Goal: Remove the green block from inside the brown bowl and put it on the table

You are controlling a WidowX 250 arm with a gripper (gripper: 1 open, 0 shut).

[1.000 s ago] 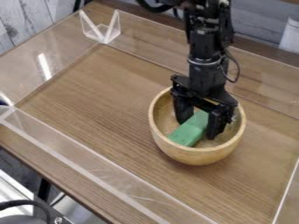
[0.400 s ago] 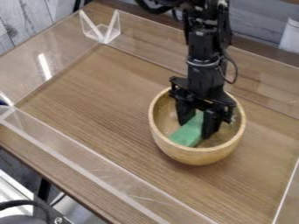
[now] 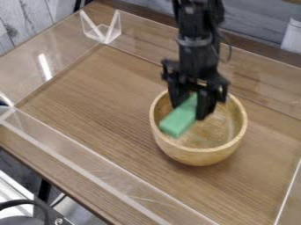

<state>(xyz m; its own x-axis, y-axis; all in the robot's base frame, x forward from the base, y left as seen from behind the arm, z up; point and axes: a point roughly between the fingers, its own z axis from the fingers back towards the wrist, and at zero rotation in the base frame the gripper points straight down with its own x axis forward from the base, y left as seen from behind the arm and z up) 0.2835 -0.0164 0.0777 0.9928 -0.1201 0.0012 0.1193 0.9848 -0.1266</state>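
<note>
The small green block (image 3: pixel 178 121) is tilted over the left side of the brown bowl (image 3: pixel 217 146); it looks light, stiff, best pinched across its narrow sides; to its right, the blurred gripper (image 3: pixel 188 104) seems closed on its far end

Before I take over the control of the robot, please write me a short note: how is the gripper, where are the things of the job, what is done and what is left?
Gripper: the black gripper is closed on the block, above the bowl.
Block: the small bright green rectangular block is in its grip, tilted, over the left part of the bowl in the view.
Bowl: the round light-brown wooden bowl stands on the brown wood-grain table.
Done: block gripped.
Left: carry it clear of the rim, lower it to the table, release.
</note>
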